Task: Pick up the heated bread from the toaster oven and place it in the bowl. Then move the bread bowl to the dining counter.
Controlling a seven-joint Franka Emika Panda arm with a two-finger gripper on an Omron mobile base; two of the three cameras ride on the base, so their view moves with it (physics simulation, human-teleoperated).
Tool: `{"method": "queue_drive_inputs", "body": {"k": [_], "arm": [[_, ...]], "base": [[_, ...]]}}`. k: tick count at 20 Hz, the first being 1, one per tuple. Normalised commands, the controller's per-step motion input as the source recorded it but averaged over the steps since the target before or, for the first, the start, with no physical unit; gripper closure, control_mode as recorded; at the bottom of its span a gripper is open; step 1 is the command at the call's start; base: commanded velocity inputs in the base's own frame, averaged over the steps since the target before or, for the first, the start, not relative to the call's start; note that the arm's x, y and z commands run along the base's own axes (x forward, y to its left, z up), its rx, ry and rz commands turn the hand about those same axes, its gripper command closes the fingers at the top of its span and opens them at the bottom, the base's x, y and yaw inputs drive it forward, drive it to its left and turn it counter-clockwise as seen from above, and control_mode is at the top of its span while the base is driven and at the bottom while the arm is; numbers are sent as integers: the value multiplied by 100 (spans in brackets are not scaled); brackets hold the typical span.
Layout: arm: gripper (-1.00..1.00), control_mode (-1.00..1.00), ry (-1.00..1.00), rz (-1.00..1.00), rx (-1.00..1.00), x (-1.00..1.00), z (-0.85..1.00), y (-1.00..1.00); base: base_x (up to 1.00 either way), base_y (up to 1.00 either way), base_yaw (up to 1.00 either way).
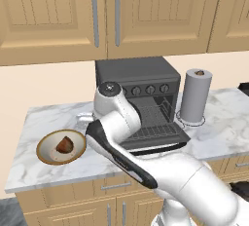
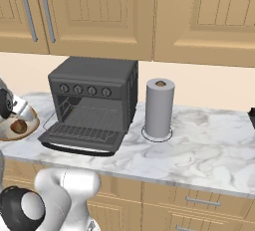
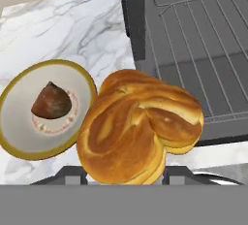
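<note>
Closest to our hand camera sat the heated bread [image 3: 140, 127], a golden, knobbly twist held up between our gripper [image 3: 125, 174] jaws, which were closed on its lower edge. Only the dark finger tips [image 3: 72, 174] showed beneath it. We carried it above the marble, just off the near left corner of the toaster oven [image 3: 193, 49], with its left edge overlapping the bowl's rim as the hand camera saw it.

Just left of the bread lay the bowl [image 3: 19, 136], tan-rimmed and pale inside, resting flat on the counter [image 3: 72, 30]. A dark brown chunk [image 3: 51, 102] with a reddish underside sat in its middle.

From the left base camera we saw the bowl [image 1: 46, 154] near the counter's front edge, left of our white arm [image 1: 126, 137], which crossed in front of the oven's dropped door [image 1: 160, 135]. Behind it, the oven [image 1: 138, 76] stood open, its wire rack [image 1: 151, 115] bare under a row of four knobs [image 1: 143, 90].

Right of the oven, a grey paper-towel roll [image 1: 195, 96] stood upright on its round base. Farther back, tan wall cabinets [image 1: 121, 10] hung above everything.
</note>
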Motion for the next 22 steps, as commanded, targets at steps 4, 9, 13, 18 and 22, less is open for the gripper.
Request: {"method": "queue_drive_inputs", "body": {"k": [4, 9, 13, 18, 22], "arm": [[100, -100, 1, 25, 0, 12, -52, 72], [100, -100, 4, 19, 0, 37, -51, 61], [100, -100, 1, 12, 0, 69, -41, 48], [-100, -100, 1, 6, -1, 43, -30, 30], [-100, -100, 0, 0, 0, 0, 0, 15]], "base": [[0, 0, 0], [0, 0, 0], [0, 0, 0], [0, 0, 0], [0, 0, 0]]}}
